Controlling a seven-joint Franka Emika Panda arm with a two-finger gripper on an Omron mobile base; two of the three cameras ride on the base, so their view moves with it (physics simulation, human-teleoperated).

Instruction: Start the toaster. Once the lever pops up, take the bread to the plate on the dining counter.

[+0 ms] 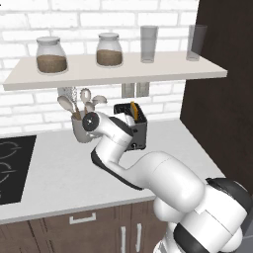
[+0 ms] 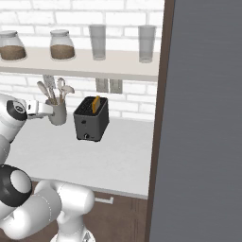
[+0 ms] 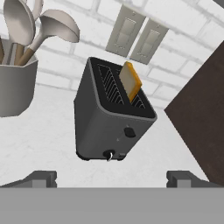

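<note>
Stage: early; toaster not yet started, by the look of it.
Toaster [image 3: 111, 120]: stood on the white tabletop [image 2: 118, 151] near the brick wall, beside the utensil cup [image 3: 15, 85]; narrow front with small knob faced the hand.
Bread [image 3: 130, 81]: sat in one slot, top half poking out, tilted slightly.
Lever: dark tab on the front sat fairly high; judged not pressed.
Hand [image 3: 111, 178]: fingers spread wide, empty, short of the toaster and aimed at its front; no contact.
Plate, dining counter: not sighted from here.
Left to do: press lever, wait for pop-up, lift bread, drive to plate, set it down.
</note>
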